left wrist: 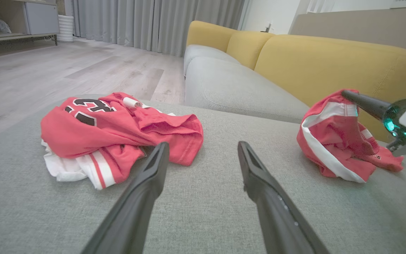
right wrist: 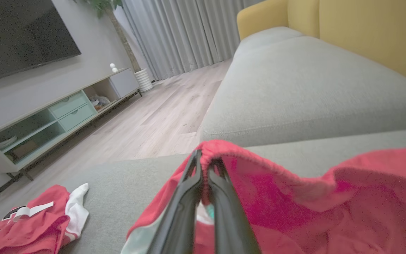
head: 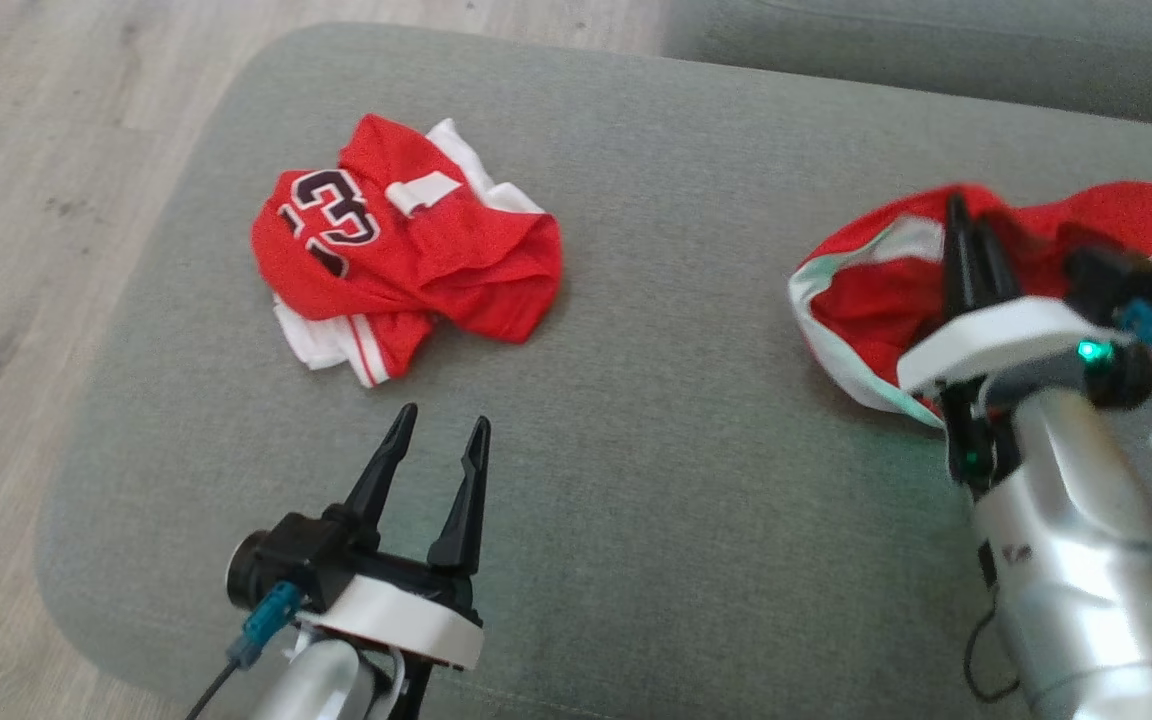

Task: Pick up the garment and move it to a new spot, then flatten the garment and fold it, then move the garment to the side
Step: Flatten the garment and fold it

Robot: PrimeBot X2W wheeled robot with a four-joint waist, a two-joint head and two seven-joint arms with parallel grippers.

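Head view: we log the right gripper [head: 966, 215] shut on a raised fold of the garment [head: 866, 300], which sits at the right side of the grey woven cushion [head: 686, 450]. The right wrist view confirms the pinch: the two dark tapered fingers [right wrist: 189, 197] meet on a fuzzy red hem. The garment is red knit with white trim, bunched and lifted to a peak.

The left gripper [head: 444, 418] has its fingers spread and empty over bare cushion, near a crumpled numbered jersey [head: 406, 250], red over white.

The wrist views add the yellow sofa back [left wrist: 330, 60], pleated grey curtains [right wrist: 178, 31], a television [right wrist: 19, 31] and a pale plank floor [right wrist: 174, 109].
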